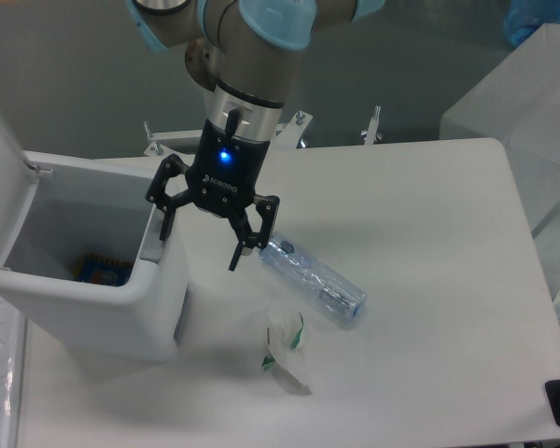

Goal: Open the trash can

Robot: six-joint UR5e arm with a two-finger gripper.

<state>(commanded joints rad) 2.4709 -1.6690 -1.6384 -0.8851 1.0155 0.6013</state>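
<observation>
trash can open at the left edge of the tabletop

trash can (pixel 121 299), a big boxy white bin with rounded corners, stands at the left side of the tabletop (pixel 429 280). its lid (pixel 5 196) is swung up at the far left and the inside is exposed, with something blue and orange (pixel 103 271) lying at the bottom. the tool (pixel 201 238) hangs over the bin's right rim, fingers spread apart and holding nothing, one fingertip at the grey tab (pixel 154 241). just right of it lies a clear plastic bottle (pixel 313 285) on its side, and a crumpled wrapper (pixel 285 350) nearer the front. the right half of the tabletop is bare white surface.
</observation>
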